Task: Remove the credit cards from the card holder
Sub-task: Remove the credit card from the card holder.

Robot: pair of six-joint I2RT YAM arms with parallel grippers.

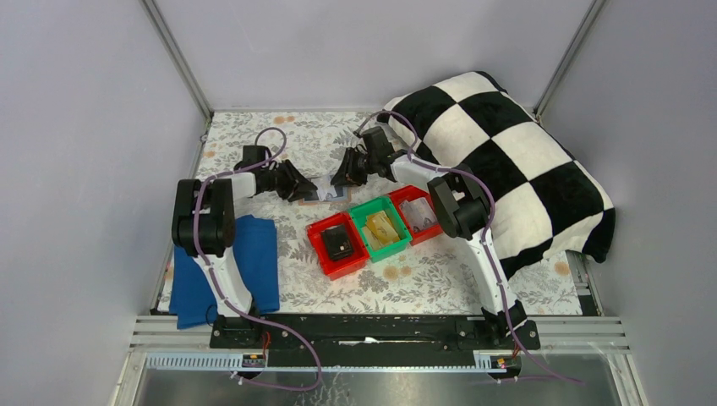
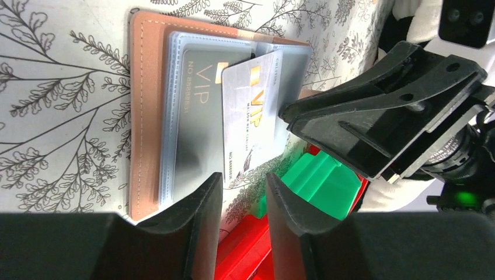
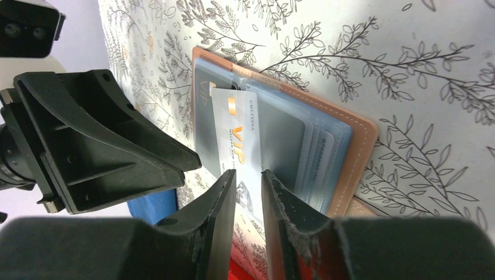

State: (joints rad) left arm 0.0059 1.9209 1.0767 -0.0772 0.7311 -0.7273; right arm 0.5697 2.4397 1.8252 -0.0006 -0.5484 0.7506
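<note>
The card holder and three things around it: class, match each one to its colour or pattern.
Column one:
1. card holder
2. folded cloth
3. middle bin
4. cushion

Column two:
A. green
B. black-and-white checks
C. salmon pink
D. blue

Pairs: 1-C, 2-D, 3-A, 4-B

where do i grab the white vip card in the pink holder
Grip the white VIP card by its free short end, approaching lengthwise from opposite its slot in the salmon-pink folding card holder; the other end looks tucked in.
</note>
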